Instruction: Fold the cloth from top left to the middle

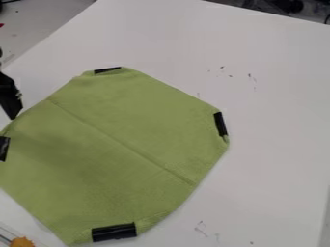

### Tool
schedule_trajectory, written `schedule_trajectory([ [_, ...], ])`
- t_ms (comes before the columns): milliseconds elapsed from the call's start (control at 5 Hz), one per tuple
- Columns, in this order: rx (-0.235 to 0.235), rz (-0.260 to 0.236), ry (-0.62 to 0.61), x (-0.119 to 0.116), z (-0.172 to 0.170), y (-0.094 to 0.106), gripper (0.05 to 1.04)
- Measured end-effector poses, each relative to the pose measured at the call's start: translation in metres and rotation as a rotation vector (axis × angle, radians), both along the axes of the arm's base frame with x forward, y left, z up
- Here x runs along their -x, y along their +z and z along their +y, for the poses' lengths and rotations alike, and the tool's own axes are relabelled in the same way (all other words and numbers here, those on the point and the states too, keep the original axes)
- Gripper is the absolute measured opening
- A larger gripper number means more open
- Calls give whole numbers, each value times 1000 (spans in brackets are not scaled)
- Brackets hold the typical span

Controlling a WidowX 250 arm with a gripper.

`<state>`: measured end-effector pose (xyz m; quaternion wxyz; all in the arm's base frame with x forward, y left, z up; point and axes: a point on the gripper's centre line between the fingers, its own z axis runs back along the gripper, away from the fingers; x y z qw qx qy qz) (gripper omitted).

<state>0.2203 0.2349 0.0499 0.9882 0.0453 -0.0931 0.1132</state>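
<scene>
Hand vs. cloth: the black hand [13, 116] is at the left of the scene, its tip right by the far-left edge of the green cloth [129, 144]; contact with the fabric cannot be told.
Hand state: cannot tell whether released or clenched; no fabric seen lifted at it.
Cloth position: spread on the white surface [277, 96], left of centre, lying to the right of the hand and nearer than it; its left end runs to the border of view.
Corner markers: black strip at left [5, 148], just nearer than the hand's tip; black strip at far side [107, 70], well apart from it; further black strips at right [220, 124] and near side [114, 232].
Crease: a straight line [122, 142] runs from the far-left edge down to the near-right edge, through about the middle.
Start of fold: "top left" taken as the far-left edge or the left strip; which of the two is uncertain. The hand is close to both, so the approach should be short.
Fold direction: from the hand, the middle lies to the right and nearer; the carry should go that way, low, over the fabric.
Risk: a shallow grasp could slip or drag the whole cloth.
</scene>
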Motion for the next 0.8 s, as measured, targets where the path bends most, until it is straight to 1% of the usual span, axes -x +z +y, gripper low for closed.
schedule_trajectory([
  [200,-12,8,-120,-38,-3,-1,1001],
  [400,-29,11,-238,-84,-10,-2,1001],
  [600,-28,29,-354,-126,-23,-8,1001],
  [800,-46,33,-409,-156,-30,-8,1001],
])
